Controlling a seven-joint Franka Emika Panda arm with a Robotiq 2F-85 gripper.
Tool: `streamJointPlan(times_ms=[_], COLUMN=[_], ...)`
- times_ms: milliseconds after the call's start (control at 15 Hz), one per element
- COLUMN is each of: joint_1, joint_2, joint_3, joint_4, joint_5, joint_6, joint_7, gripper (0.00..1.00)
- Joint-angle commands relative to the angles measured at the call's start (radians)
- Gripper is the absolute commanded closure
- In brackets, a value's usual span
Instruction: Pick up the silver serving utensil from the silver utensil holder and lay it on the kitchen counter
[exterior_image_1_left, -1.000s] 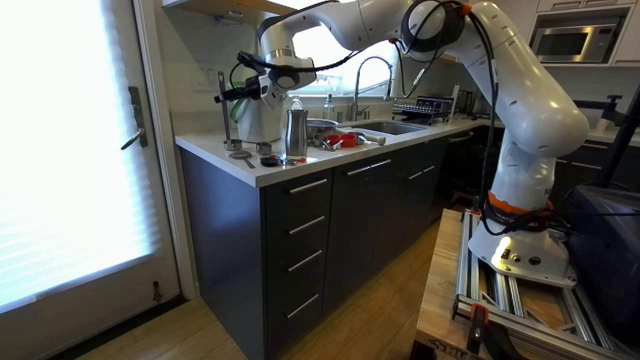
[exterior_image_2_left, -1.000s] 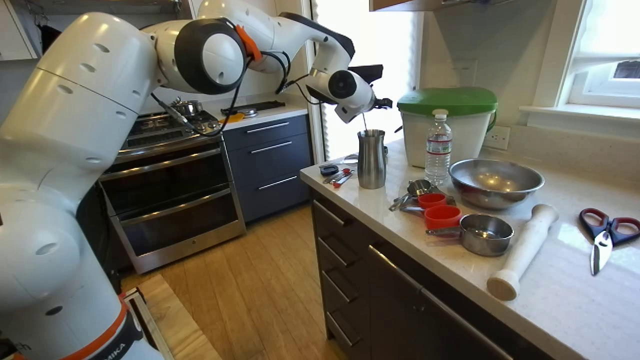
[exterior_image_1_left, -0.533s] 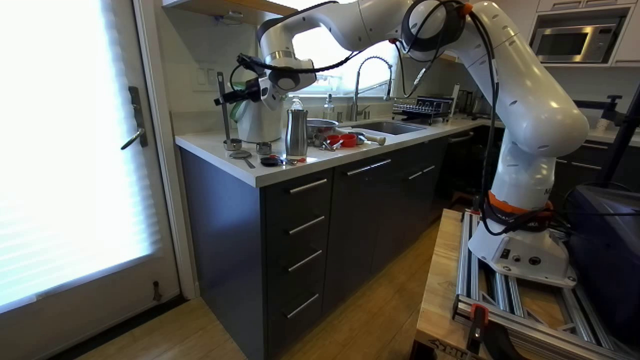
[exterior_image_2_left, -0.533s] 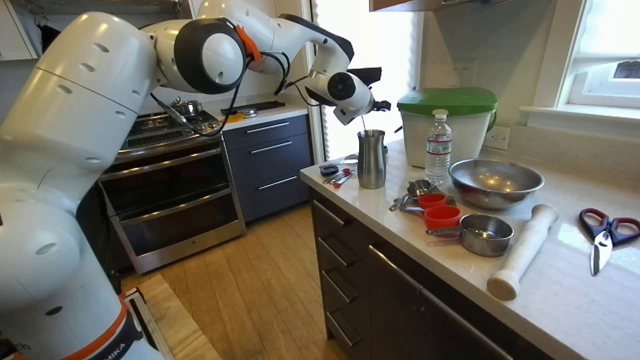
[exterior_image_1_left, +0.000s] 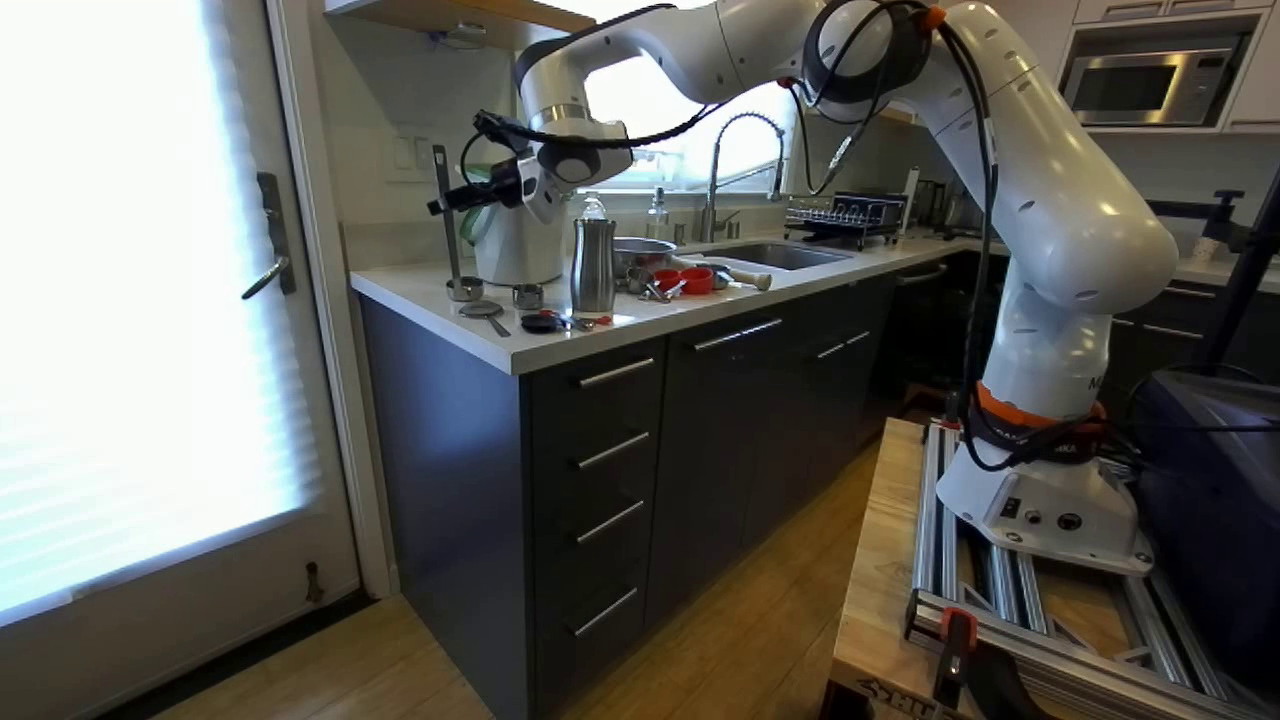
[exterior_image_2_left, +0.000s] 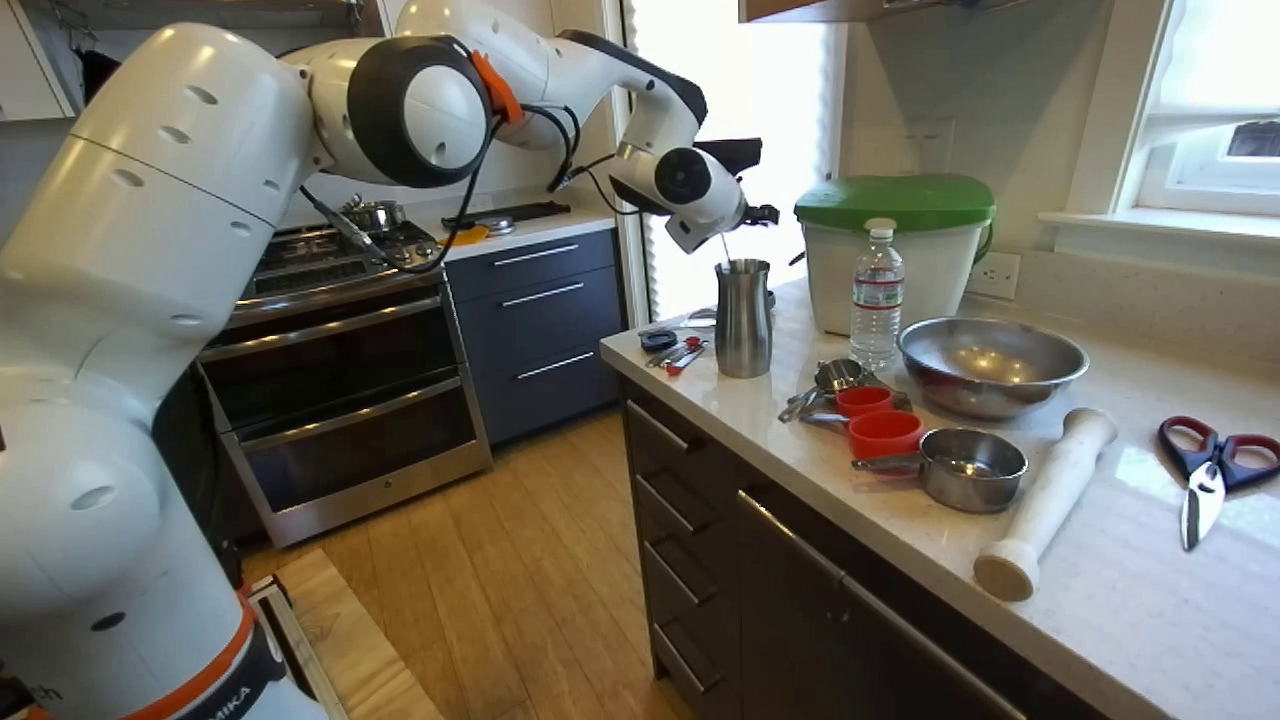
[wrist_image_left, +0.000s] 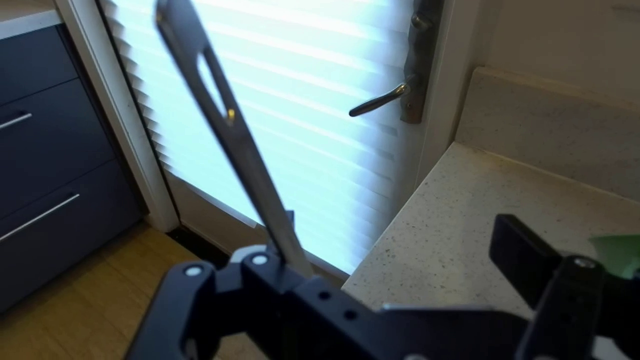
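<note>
Silver serving utensil, handle up, slightly tilted

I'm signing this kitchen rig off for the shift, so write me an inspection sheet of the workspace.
Surface: kitchen counter, pale, with bright reflections.
Job's things: silver serving utensil standing, slightly tilted, its lower end meeting a small steel cup, one piece or two unclear; silver utensil holder upright, apart from it.
Clutter: bottle, steel bowl, red cups, pale rod, scissors, green-lidded bin, all on the counter.
Claw: open, close to the utensil; contact unclear.
Cables: black, along the arm; one hangs in a loop.
Surroundings: drawers shut; door, oven and sink nearby.
</note>
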Motion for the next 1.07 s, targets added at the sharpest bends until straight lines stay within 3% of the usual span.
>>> streamJointPlan(times_ms=[0, 533, 600, 733, 1000], joint_1=[-0.011, -0.018, -0.018, -0.019, -0.02], joint_2=[-0.03, -0.039, -0.04, -0.042, -0.05], joint_3=[0.005, 0.003, 0.002, 0.001, -0.004], joint_4=[-0.049, -0.062, -0.064, -0.067, -0.08], joint_5=[0.009, 0.006, 0.006, 0.005, 0.003], joint_6=[-0.039, -0.086, -0.089, -0.093, -0.103], joint_7=[0.002, 0.0, 0.0, 0.0, 0.002], gripper=[0.0, 0.0, 0.06, 0.34, 0.65])
